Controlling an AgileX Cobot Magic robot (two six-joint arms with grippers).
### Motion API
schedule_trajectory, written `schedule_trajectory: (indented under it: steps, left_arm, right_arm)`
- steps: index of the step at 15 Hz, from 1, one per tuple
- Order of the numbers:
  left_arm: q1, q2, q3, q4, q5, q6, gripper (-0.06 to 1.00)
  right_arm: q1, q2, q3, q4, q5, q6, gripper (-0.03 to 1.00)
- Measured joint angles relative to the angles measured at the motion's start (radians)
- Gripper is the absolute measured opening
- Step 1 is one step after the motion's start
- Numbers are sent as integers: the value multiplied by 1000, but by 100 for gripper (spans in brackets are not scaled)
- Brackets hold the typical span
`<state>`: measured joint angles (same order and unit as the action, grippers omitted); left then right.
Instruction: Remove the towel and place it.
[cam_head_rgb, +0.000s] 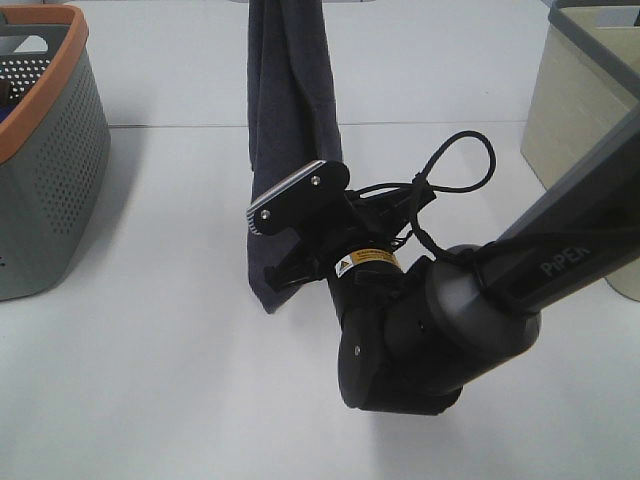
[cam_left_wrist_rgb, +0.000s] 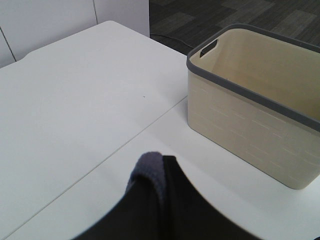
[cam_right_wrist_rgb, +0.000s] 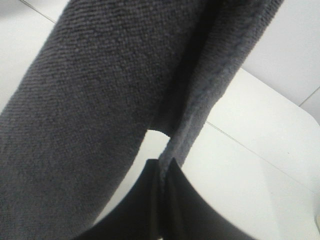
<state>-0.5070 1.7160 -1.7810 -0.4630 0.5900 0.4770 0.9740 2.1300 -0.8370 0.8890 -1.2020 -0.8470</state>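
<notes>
Hanging in a long narrow fold from the top edge of the high view, the towel (cam_head_rgb: 285, 90) drops down the middle of the white table (cam_head_rgb: 150, 380), its lower end above the tabletop. One towel, two baskets and two grippers can be counted. The perforated grey basket (cam_head_rgb: 60, 170) with an orange rim stands at the table's left side. The beige basket (cam_head_rgb: 575, 110) with a dark grey rim stands at the right. Both are well apart from the cloth, with bare tabletop between them and on the near side.

The right arm (cam_head_rgb: 560, 250) reaches in from the right, and its wrist parts cover the towel's lower stretch, so the high view hides how the fingers stand. The right wrist view settles that. There the right gripper (cam_right_wrist_rgb: 162, 170) has its fingers pressed together on a thin edge of the towel, the main fold passing just beside them.

The left gripper (cam_left_wrist_rgb: 161, 175) shows only in the left wrist view, closed on a small tuft of the towel at its tip. That view looks into the beige basket, and shows the table's far edge with dark floor (cam_left_wrist_rgb: 200, 20) beyond.
</notes>
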Motion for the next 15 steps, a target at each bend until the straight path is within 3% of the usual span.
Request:
schedule_trajectory:
  steps: [3,5,7,10,15]
  left_arm:
    - [0,0,0,2,0,0,0]
    - [0,0,0,2,0,-16,0]
    - [0,0,0,2,0,-22,0]
    - [13,-12,0,2,1,-33,0]
    - [163,-38,-2,-79,63,-72,0]
  right_arm:
    - [0,-34,20,-27,1,84,2]
    - [-14,-125,35,-86,83,153,2]
    - [-75,-231,37,-123,269,162,2]
    - [-254,-417,37,-192,688,152,2]
    - [-469,-636,-42,-364,1252,153,2]
